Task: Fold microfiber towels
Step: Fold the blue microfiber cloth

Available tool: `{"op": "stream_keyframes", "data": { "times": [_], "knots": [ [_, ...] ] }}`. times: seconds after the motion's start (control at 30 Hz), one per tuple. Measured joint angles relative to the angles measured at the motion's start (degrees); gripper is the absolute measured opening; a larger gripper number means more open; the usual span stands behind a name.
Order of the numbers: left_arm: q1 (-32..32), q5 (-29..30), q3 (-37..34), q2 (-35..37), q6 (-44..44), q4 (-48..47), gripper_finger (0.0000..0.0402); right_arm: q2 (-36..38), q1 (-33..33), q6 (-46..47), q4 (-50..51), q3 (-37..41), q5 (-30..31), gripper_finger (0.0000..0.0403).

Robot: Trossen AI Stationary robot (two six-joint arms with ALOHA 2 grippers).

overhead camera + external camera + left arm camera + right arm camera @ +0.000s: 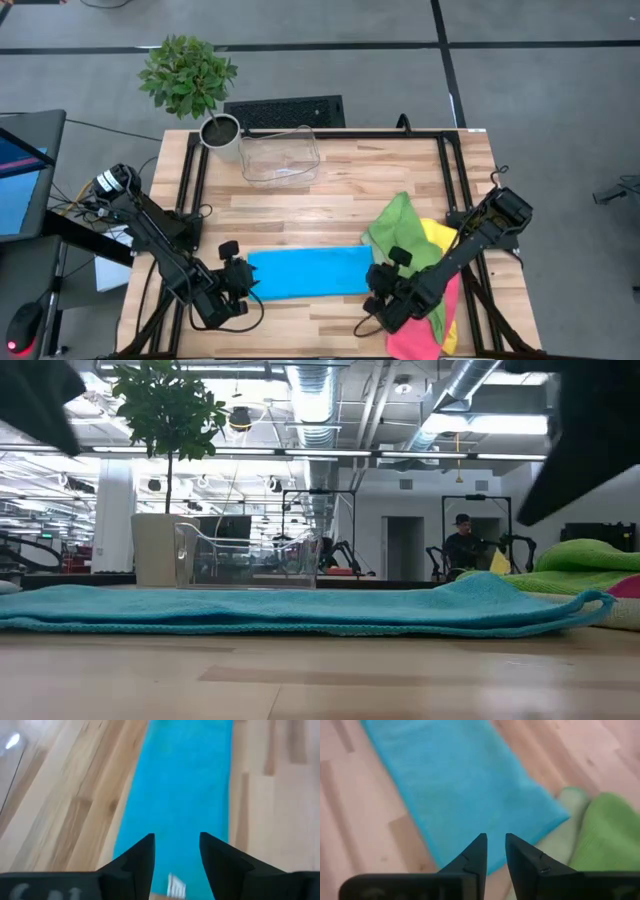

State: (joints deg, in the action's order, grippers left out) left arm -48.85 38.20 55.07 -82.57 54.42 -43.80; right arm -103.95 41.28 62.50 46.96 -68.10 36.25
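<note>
A blue microfiber towel (pixel 305 272) lies flat on the wooden table as a long folded strip, near the front edge. My left gripper (pixel 240 283) hovers open over its left end (pixel 185 785), where a small white tag (pixel 175 884) shows. At the strip's right end (pixel 460 785) my right gripper (pixel 385 285) hovers with its fingers a little apart. The low view shows both raised above the blue towel (pixel 300 610). A loose pile of green (pixel 400 230), yellow (pixel 440 235) and pink (pixel 430 330) towels lies at the right, under my right arm.
A clear plastic bin (pixel 280 157) stands at the table's far middle, with a potted plant (pixel 220 135) to its left. Black frame rails (pixel 195 190) run along the left and right sides. Bare wood lies between the bin and the blue towel.
</note>
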Motion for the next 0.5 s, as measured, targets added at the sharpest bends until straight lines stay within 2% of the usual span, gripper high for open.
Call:
{"op": "stream_keyframes", "data": {
  "times": [0.3,0.5],
  "knots": [
    [9.4,-8.0,0.0,0.1,-15.2,7.2,0.0152,8.5,-11.9,-15.8,4.5,0.0,-9.6,0.0098],
    [11.7,-12.0,0.0,0.1,-18.4,9.0,0.0152,7.6,-18.8,-23.9,-0.4,3.5,-22.0,0.0107]
  ]
}}
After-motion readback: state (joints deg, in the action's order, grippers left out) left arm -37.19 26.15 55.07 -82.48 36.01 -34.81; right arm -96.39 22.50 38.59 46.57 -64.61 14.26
